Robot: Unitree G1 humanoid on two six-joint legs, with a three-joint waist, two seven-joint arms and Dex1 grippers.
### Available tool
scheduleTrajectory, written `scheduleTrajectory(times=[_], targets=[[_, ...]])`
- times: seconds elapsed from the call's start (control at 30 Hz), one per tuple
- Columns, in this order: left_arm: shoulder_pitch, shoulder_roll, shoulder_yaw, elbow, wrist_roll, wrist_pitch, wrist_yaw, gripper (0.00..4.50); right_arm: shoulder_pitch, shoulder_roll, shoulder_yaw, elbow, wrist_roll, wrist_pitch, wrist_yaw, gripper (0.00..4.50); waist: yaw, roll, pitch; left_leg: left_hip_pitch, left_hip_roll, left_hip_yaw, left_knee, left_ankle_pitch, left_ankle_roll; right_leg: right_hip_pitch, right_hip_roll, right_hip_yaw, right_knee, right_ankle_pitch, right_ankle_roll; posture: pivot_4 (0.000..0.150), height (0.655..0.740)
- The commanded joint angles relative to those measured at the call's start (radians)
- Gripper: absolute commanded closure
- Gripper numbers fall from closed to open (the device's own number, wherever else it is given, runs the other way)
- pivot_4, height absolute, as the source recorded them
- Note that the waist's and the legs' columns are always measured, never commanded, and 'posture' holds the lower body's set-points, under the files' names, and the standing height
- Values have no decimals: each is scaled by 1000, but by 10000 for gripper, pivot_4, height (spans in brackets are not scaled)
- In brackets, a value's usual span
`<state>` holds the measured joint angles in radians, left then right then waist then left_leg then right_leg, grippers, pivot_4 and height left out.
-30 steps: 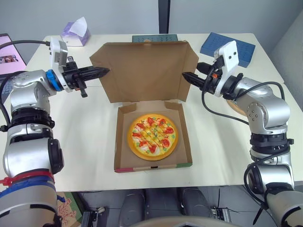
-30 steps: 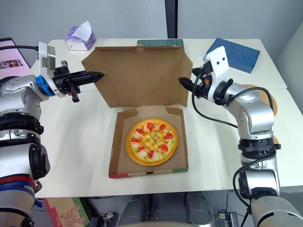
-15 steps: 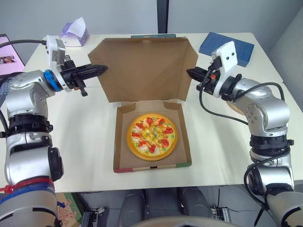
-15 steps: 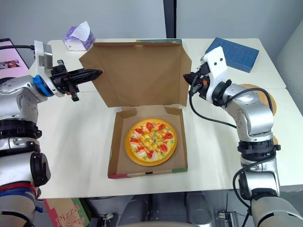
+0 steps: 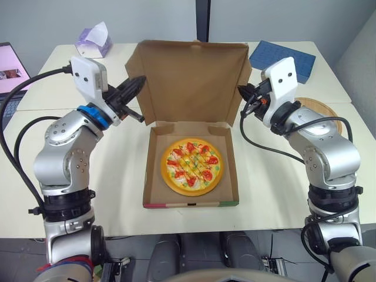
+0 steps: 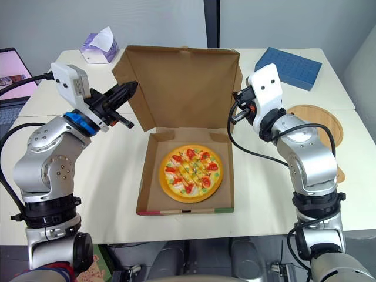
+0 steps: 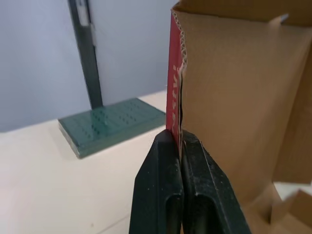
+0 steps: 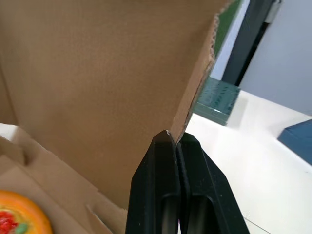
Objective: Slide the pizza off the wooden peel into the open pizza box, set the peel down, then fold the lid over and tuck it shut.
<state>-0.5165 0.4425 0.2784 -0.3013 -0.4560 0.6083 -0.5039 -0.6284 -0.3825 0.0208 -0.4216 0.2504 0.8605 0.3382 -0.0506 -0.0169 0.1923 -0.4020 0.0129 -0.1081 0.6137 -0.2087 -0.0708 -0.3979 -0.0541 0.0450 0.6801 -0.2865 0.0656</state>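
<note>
Head views: an open pizza box (image 5: 151, 170) is seen at the middle of the worktop (image 5: 276, 176), close to its front edge. The pizza (image 5: 192, 166) is laid flat inside the box's tray. The lid (image 5: 191, 82) is raised roughly upright from the tray's rear edge, with its brown inner face turned toward the camera. The left end effector (image 5: 138, 83) is set against the lid's left edge and the right end effector (image 5: 242, 91) against its right edge. The wooden peel (image 6: 314, 117) is laid flat near the worktop's right edge, partly covered by the right arm. A tissue box (image 5: 93, 41) is placed at the rear left corner, a blue box (image 5: 282, 57) at the rear right, and a laptop (image 5: 10, 67) beyond the left edge.

Left wrist view: the two black fingers (image 7: 163, 190) are pressed together on the lid's edge, the cardboard being pinched between them, and the lid's red printed outer face is shown along that edge. A green flat block (image 7: 112, 124) is seen on the worktop behind.

Right wrist view: the fingers (image 8: 158, 185) are likewise closed on the lid's other edge, with the cardboard caught at their tips. A slice of the pizza is visible low in the tray, and the green block behind the lid.
</note>
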Motion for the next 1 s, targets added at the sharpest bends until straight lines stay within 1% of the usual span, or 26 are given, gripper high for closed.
scheduleTrajectory(times=[0.03,0.13,0.23,0.43,0.7,0.83,0.9,1.0], targets=[[10,-51,-40,-180,-34,51,106,45000,-1,20,19,-77,4,0,-14,44641,0,0,0,0,0,0,0,0,0,0,0,0,0,0,0,1500,7400],[23,-83,-57,-260,-47,83,160,45000,6,23,20,-104,17,15,-15,44641,1,0,0,0,0,0,0,0,0,0,0,0,0,0,0,1500,7400],[57,-98,-63,-314,-65,95,175,45000,13,17,8,-135,38,26,-2,44641,-1,0,0,0,0,0,0,0,0,0,0,0,0,0,0,1500,7400],[196,-125,-54,-382,-84,50,178,45000,70,2,-22,-201,92,54,32,44641,3,0,0,1,0,0,0,0,0,2,0,0,-1,0,0,1500,7400],[329,-161,-41,-412,-88,-54,177,45000,161,-1,-19,-266,111,38,36,44641,18,-1,-1,3,0,0,0,0,0,6,0,0,-4,0,0,1500,7400],[408,-190,-71,-434,-78,-107,175,45000,208,-17,-31,-281,122,3,57,44641,19,-1,-1,4,0,0,0,0,0,7,0,-1,-5,0,0,1500,7400],[414,-194,-81,-428,-72,-126,177,45000,216,-21,-33,-279,121,-10,60,44641,19,-1,-1,4,0,0,0,0,0,8,0,-1,-6,0,0,1500,7400],[377,-190,-88,-385,-49,-156,179,45000,210,-18,-38,-262,110,-25,51,44641,19,-1,-1,4,0,-1,0,0,0,9,0,-1,-6,0,0,1500,7400]])
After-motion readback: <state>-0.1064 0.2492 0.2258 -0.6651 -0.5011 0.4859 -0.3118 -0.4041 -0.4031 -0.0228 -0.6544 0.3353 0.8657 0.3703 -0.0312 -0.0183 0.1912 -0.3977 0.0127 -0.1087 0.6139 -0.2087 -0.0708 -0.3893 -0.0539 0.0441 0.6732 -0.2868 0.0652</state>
